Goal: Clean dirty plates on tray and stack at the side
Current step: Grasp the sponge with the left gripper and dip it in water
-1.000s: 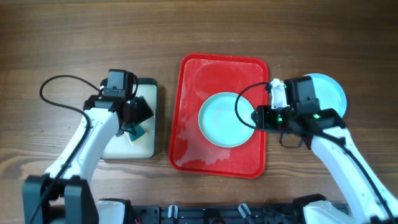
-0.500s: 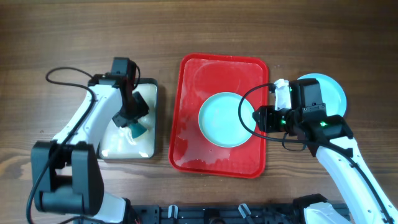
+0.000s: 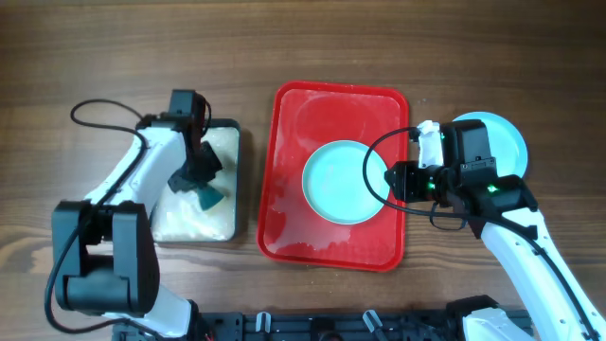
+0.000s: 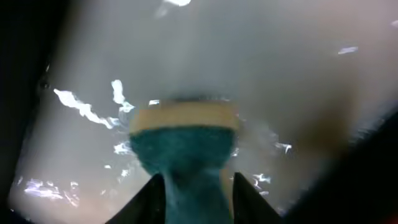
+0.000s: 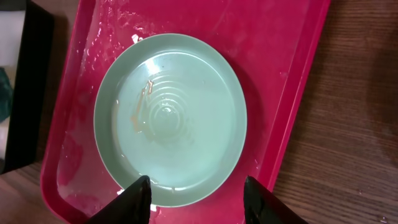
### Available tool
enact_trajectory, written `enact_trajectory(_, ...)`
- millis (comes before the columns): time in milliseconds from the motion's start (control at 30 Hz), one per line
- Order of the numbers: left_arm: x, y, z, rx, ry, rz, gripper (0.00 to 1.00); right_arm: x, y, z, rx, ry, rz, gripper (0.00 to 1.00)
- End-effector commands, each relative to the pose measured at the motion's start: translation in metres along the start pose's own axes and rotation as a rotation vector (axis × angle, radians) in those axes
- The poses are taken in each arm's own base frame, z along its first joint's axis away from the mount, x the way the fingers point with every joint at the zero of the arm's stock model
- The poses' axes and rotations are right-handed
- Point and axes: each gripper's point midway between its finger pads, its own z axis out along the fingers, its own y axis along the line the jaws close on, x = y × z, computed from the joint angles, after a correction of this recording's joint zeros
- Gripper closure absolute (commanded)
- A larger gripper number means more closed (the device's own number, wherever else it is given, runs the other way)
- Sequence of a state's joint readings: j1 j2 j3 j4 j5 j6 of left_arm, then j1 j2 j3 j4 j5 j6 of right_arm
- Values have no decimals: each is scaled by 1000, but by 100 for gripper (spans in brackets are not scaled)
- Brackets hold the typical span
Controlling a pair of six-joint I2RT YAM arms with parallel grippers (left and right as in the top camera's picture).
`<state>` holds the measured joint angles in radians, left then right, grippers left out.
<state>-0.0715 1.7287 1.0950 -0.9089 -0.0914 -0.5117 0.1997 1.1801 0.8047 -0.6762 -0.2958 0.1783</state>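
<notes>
A pale blue plate (image 3: 336, 182) lies in the red tray (image 3: 284, 208); it also shows in the right wrist view (image 5: 171, 118), with an orange smear and wet film, on the tray (image 5: 292, 81). Another pale blue plate (image 3: 504, 138) lies on the table right of the tray, partly under the right arm. The white plate is out of view. My right gripper (image 3: 396, 180) (image 5: 196, 193) is open, hovering over the near plate's right rim. My left gripper (image 3: 199, 185) (image 4: 194, 196) is shut on a teal and yellow sponge (image 4: 183, 149) (image 3: 207, 196) inside the small tray.
A small black-rimmed tray (image 3: 227, 223) with a pale wet inside stands left of the red tray. Arm cables loop at the far left and over the red tray's right rim. Bare wood table surrounds both trays.
My left gripper with the sponge has shifted slightly within the small tray. My right gripper moved a little a second ago and has held still since.
</notes>
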Motion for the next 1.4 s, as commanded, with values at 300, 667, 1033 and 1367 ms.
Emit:
enact_trajectory(300, 42, 7, 35, 62, 55, -70, 96, -4, 4, -4, -19, -12, 4, 51)
enact_trajectory(667, -4, -30, -72, 79, -87, 211, 96, 1, -7, -1, 40, 7, 107, 53)
enact_trajectory(1033, 35, -110, -109, 392, -16, 399, 96, 4, -19, 4, 105, 18, 172, 57)
enact_trajectory(1367, 108, -232, -66, 504, 29, 541, 96, 21, -35, 92, 62, 201, 184, 67)
